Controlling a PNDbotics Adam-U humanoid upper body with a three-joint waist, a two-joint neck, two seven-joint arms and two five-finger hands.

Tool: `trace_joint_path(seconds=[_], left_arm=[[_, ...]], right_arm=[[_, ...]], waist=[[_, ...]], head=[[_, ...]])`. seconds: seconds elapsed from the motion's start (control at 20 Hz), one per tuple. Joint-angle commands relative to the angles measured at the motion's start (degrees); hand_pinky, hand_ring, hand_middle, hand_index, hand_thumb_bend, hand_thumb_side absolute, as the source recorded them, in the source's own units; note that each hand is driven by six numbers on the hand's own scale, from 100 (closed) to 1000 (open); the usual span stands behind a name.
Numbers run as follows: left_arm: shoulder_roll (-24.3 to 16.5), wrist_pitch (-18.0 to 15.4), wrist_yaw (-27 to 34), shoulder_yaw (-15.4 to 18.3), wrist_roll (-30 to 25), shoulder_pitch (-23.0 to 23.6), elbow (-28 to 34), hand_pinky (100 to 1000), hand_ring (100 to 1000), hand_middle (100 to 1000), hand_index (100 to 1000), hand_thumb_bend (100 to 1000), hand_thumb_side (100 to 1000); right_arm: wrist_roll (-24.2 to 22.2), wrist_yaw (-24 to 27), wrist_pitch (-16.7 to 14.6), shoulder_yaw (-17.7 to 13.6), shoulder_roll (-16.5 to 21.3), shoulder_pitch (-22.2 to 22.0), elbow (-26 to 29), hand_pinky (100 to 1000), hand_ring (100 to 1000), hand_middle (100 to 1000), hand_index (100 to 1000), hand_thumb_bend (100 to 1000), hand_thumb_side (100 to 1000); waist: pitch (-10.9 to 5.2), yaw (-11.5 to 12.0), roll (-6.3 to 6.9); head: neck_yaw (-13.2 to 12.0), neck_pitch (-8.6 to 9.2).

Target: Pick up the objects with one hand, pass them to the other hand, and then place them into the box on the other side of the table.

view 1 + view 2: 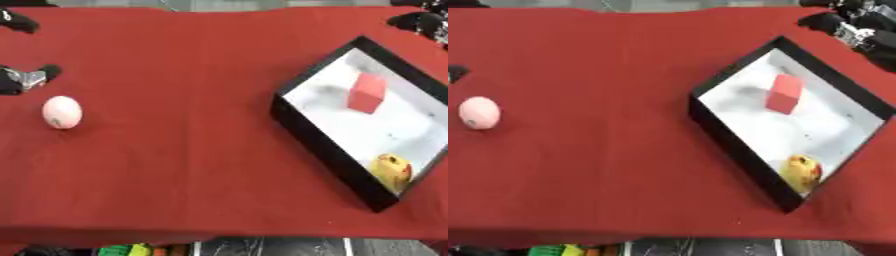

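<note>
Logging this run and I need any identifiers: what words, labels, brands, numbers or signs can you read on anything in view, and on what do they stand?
None can be read.
Pink egg-shaped object: a small dark mark low on it, too blurred to read.
Red block: plain faces.
Yellow object: no lettering visible.
Black box: no label visible.

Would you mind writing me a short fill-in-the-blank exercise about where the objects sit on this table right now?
1. The pink egg-shaped object lies on the ____ tablecloth.
2. The red block stands inside the black-walled ____.
3. The yellow object sits in the box's ____ corner.
4. The left hand is beside the egg, not ____ it.

Missing words: red; box; near; touching
</note>
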State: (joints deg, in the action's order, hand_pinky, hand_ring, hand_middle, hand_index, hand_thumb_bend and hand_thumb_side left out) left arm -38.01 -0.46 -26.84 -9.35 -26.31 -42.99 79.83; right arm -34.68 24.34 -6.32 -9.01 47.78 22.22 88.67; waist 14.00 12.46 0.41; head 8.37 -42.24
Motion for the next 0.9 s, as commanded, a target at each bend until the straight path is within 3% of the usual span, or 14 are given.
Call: trace_joint_path(seconds=[0.05, 0.35, 0.5, 0.9], left_arm=[[-3.8, -0.4, 1.2, 0.1, -6.6, -1.9, -1.8, 1000, 853, 741, 809, 468, 442], [-5.2, -1.9, 1.0, -0.9, -12.8, -4.2, -6.4, 1000, 857, 749, 812, 469, 430], [-4.7, -2.7, 0.0, -1.3, -15.0, -5.3, -9.0, 1000, 862, 760, 811, 453, 397], [-2.1, -4.2, -4.3, -1.6, -17.7, -7.9, -16.9, 1000, 864, 767, 817, 484, 414]], right_arm=[[0.4, -0.7, -0.1, -0.4, 2.7, 0.9, 0.6, 1000, 894, 946, 926, 100, 451], [0.7, -2.4, -0.2, -0.3, 2.6, 0.4, -0.1, 1000, 891, 941, 922, 100, 457], [0.8, -2.7, -0.4, -0.3, 2.6, 0.3, -0.2, 1000, 890, 938, 919, 100, 453], [0.8, -2.9, 0.3, -0.3, 1.9, 0.8, -0.2, 1000, 888, 935, 916, 100, 463]], waist=[[-1.94, -0.1, 0.76], [-1.79, -0.3, 0.82], [-1.74, -0.5, 0.71], [-1.48, -0.9, 0.59]], head=[[-0.9, 0.23], [-1.4, 0.87], [-1.5, 1.14], [-2.6, 1.25]])
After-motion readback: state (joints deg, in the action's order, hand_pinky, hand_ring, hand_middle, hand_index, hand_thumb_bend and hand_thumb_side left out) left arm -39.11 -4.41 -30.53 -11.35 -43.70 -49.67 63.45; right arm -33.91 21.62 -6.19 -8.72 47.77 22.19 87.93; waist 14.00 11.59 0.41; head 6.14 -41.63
